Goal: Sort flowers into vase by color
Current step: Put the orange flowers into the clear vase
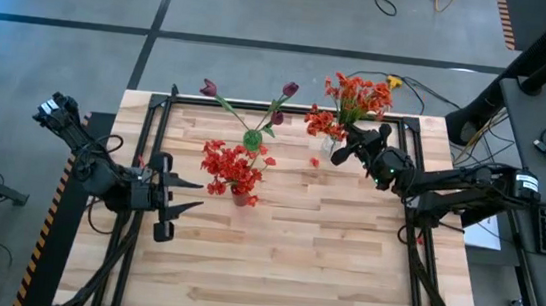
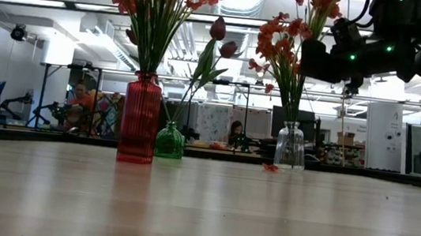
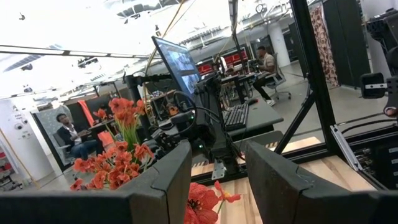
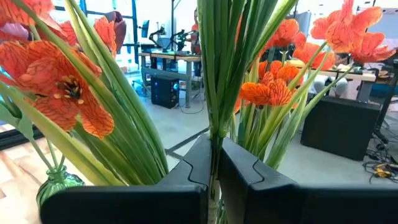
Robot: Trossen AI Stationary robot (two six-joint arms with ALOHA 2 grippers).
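Three vases stand on the table: one red vase [image 2: 140,117], one green vase [image 2: 169,140], and one clear glass vase [image 2: 290,147]. Flower groups number three: one bunch of red blooms [image 1: 233,165] at frame centre, one bunch of orange-red blooms [image 1: 351,102] at upper right, and three dark purple buds [image 1: 209,89] at upper centre. One loose red petal [image 2: 270,168] lies beside the clear vase. Robot arms: two.

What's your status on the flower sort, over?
Right gripper shut on orange-red flowers standing in clear vase. Left gripper open, idle near red vase. Purple buds in green vase. One petal on table; nothing blocking.
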